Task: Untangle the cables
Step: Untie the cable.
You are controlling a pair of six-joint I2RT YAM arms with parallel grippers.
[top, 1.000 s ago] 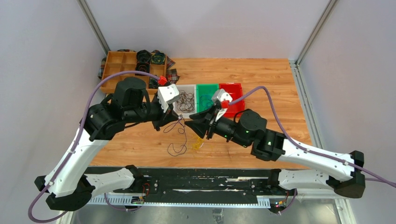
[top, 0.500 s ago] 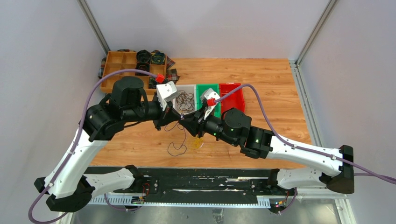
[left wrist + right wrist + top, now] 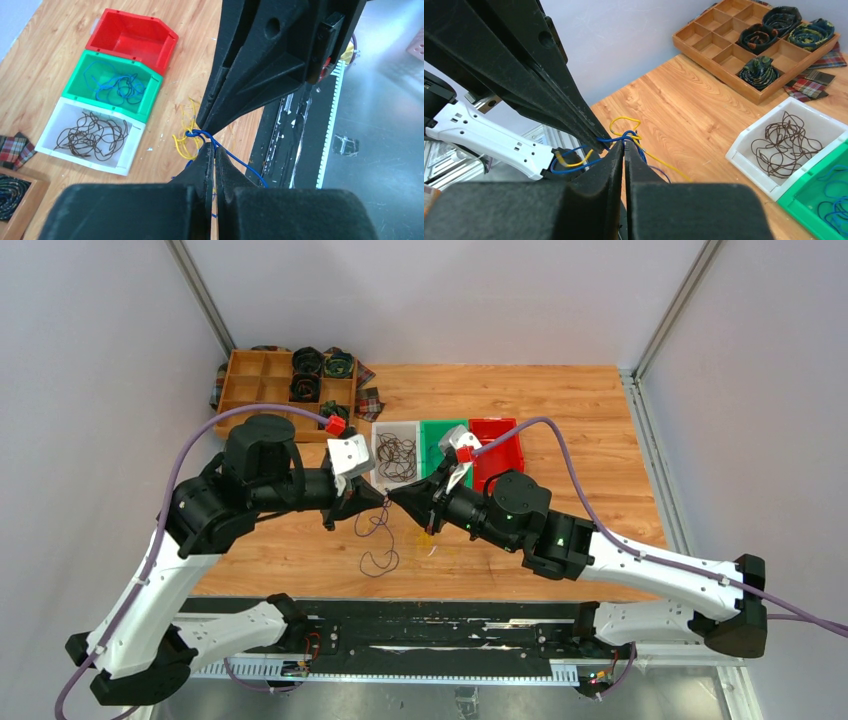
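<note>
**Item:** cable tangle. Blue and yellow strands are knotted together and held in the air right at the meeting fingertips. A dark strand trails from below the tips down to the wooden table.

**Left gripper**: fingers pressed together, clamped on a blue strand just behind the knot.

**Right gripper**: also pinched closed, with blue and yellow strands emerging at its tips. The two grippers meet tip to tip.

**Handling (judged):** featherlight, limp, hair-thin and smooth-jacketed. It is likely to slide through a pinch, and the knot would cinch tighter under a straight pull. The best hold is on one colour per gripper, close beside the knot.

**Beyond the tips:**
- Glossy moulded plastic bins: white bin with brown wires, green bin with blue wires, and red bin.
- Compartmented wooden tray with rolled fabric coils.
</note>
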